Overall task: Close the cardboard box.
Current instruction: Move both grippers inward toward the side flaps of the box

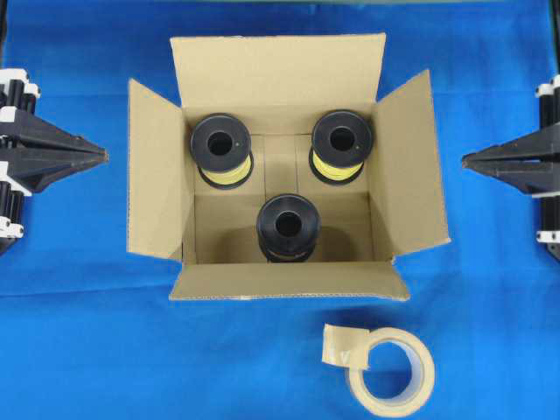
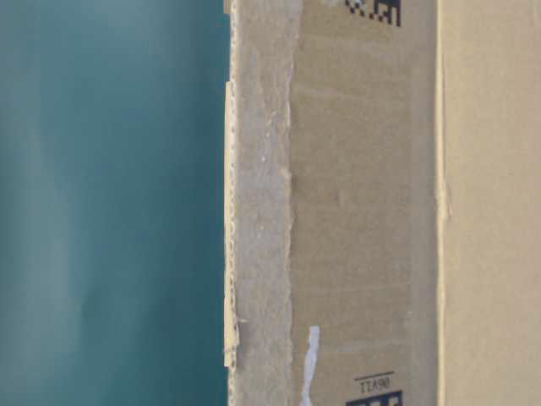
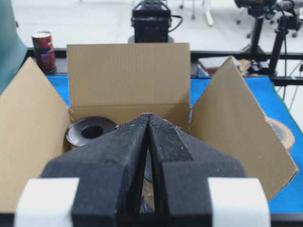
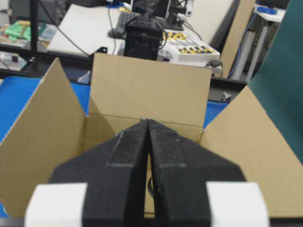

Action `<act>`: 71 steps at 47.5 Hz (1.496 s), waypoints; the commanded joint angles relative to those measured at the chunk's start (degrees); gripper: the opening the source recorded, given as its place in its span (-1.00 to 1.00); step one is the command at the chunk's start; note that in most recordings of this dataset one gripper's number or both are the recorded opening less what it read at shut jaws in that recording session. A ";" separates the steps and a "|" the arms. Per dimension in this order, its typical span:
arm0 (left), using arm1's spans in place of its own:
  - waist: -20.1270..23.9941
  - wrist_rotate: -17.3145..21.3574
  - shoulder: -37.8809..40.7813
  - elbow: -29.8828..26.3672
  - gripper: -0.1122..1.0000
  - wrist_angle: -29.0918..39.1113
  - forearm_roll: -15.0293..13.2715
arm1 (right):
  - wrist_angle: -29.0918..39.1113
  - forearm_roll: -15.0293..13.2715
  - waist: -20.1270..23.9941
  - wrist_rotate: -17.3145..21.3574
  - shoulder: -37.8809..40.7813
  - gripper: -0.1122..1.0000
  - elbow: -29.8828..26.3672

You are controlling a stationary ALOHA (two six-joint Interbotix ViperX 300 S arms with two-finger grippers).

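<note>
So the cardboard box (image 1: 280,276) sat in the middle of the blue table cover (image 1: 79,350), all four flaps standing open and splayed outward, nothing folded yet. Inside stood three black spools (image 1: 284,226), two at the back showing yellow winding and one nearer the front. A beige tape roll (image 1: 391,372) lay on the cloth just in front of the box, apart from it.

The left gripper (image 1: 98,156) waited well off the box's left flap, fingers pressed together with nothing between them; the left wrist view confirmed the pads meeting at the tip. The right gripper (image 1: 468,159) mirrored it on the other side, also closed and empty, near the right flap but not touching.

And the risks from here looked real. With the tips pointed and together, a push low on a side flap could have shoved the whole box sideways across the cloth instead of hinging the flap. The spools rose fairly high inside, so a flap pressed down hard might have caught on a spool rim and sprung back. Folding the flaps in the wrong order, or both arms at once, could have left one jammed beneath another. A sliding box might also have nudged the tape roll.
</note>
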 commanded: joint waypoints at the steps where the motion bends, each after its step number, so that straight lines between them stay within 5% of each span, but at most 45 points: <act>1: 0.00 0.35 0.53 -1.32 -0.79 -0.26 -1.67 | 0.00 0.00 0.00 0.26 0.44 -0.79 -2.02; 31: 0.00 0.00 -10.02 3.16 -0.79 22.15 -1.58 | 23.91 4.22 -2.81 0.44 -4.75 -0.79 0.18; 50: -0.18 -0.53 -4.04 11.69 -0.79 13.97 -1.93 | 16.35 5.19 -2.81 0.44 7.12 -0.79 6.59; 71: -0.97 -0.88 3.34 9.93 -0.79 1.32 -2.02 | 6.68 5.62 -2.81 0.35 13.97 -0.79 4.31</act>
